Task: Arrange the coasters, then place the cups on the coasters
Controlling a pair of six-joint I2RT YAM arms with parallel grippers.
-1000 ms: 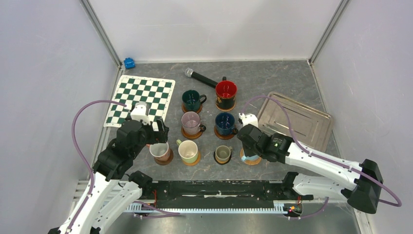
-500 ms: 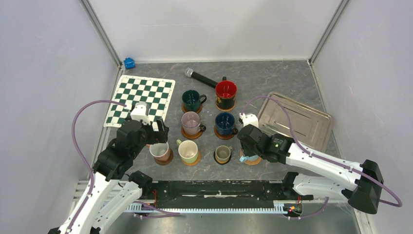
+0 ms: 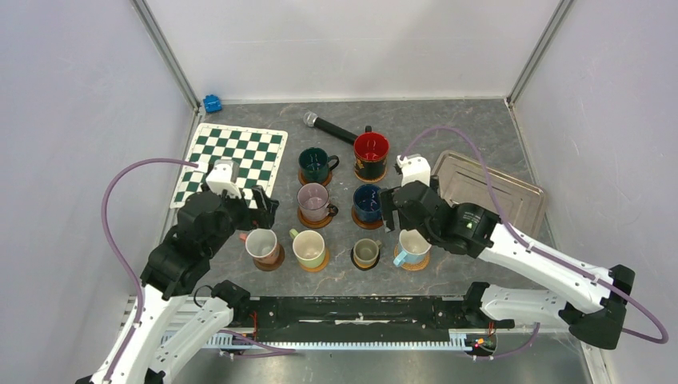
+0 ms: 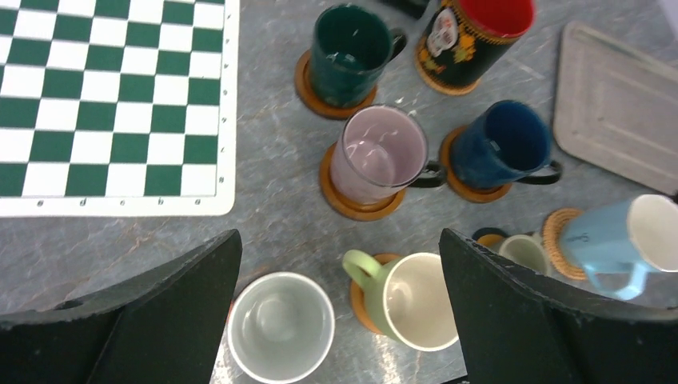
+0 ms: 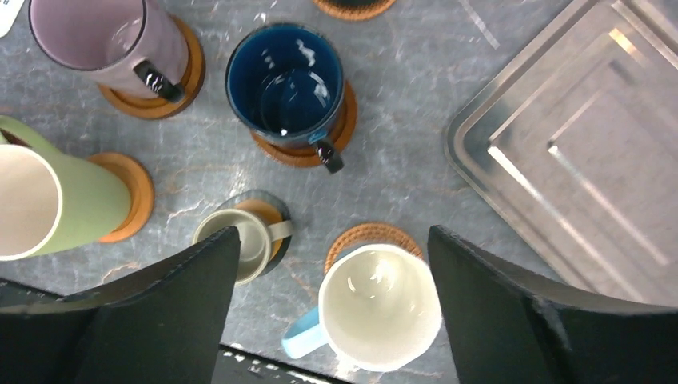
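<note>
The cups each stand upright on a coaster of their own on the grey stone-patterned table. At the back we see the dark green cup and the tall black cup with a red inside. In front of those are the pale lilac cup and the dark blue cup. Nearest the arms, from left to right, are the brownish cup with a white inside, the pale green cup, the small grey-olive cup and the light blue cup. The light blue cup sits on the woven tan coaster, whose far edge shows past the cup's rim, and its handle is turned to the left. Beside it, the small grey-olive cup rests on the black coaster. The right claw hangs above the light blue cup with its jaws spread wide, one finger on either side and both clear of it. The left claw is also spread wide and holds nothing; in its wrist view the brownish and pale green cups lie between its fingers. The green-and-white chequered mat lies to the left of the cups. The black microphone lies behind the back row, and the shallow metal tray sits to the right.
</note>
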